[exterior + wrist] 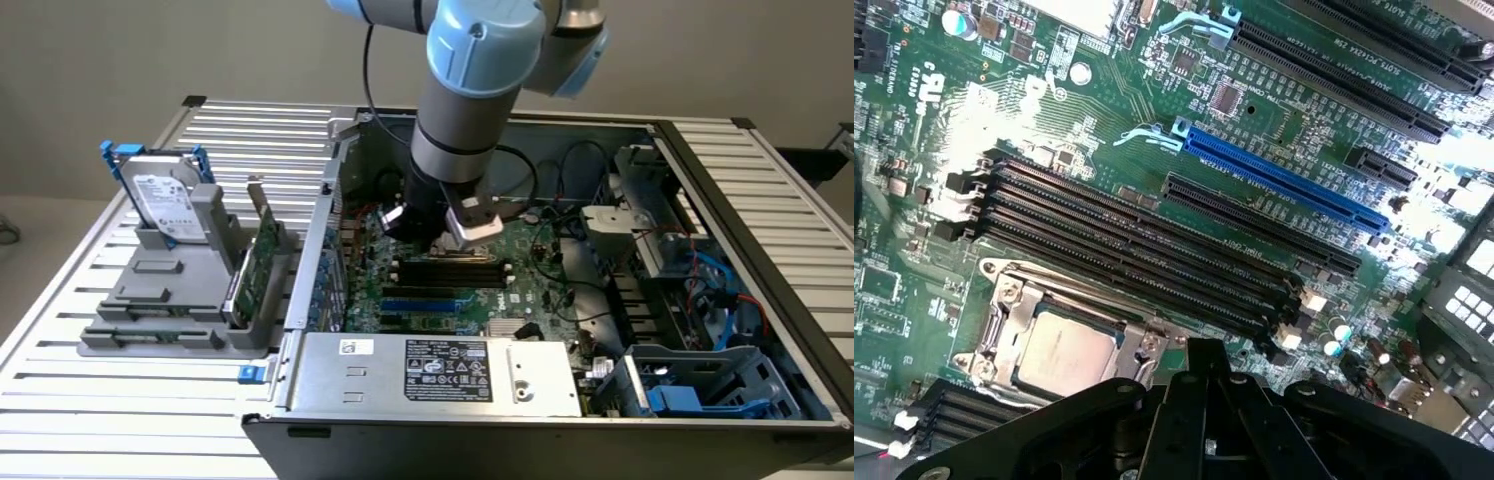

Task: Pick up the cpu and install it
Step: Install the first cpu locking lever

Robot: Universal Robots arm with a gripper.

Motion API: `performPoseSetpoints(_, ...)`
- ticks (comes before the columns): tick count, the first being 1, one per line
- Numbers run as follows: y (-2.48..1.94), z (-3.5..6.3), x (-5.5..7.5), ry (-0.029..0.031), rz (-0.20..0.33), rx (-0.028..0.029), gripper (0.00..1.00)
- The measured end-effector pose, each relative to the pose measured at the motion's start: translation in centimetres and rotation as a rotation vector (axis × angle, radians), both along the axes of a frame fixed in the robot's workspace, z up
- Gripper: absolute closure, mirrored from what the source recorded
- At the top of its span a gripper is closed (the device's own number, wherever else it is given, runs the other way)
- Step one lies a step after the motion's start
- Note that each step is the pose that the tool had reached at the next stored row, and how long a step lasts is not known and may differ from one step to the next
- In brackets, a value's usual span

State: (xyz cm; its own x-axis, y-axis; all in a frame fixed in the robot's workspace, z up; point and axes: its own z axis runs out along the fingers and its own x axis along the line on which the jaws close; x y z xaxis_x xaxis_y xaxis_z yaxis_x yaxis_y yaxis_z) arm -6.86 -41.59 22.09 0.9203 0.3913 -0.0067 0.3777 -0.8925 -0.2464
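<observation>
One robot arm (461, 110) reaches into one open computer case (747, 180) holding one green motherboard (1104, 100). On the board sit one silver cpu (1064, 355), two banks of black memory slots (1134, 245) and one blue expansion slot (1284, 180). Outside the case, one hard drive (167, 205) stands upright on one grey rack (160, 300).

Even, soft light fills the exterior view, with the case interior (561, 250) dimmer. In the wrist view, white glare blows out motherboard (1154, 150) patches, and the near black jaws blur.
</observation>
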Motion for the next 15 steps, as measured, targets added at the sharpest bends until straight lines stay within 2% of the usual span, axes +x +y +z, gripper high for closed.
performPoseSetpoints(11, 0.00, 4.43, 0.0, 0.0001, 0.000, 0.0006, 0.89)
performPoseSetpoints(15, 0.01, 4.52, 0.0, 0.0000, -0.001, 0.0009, 0.89)
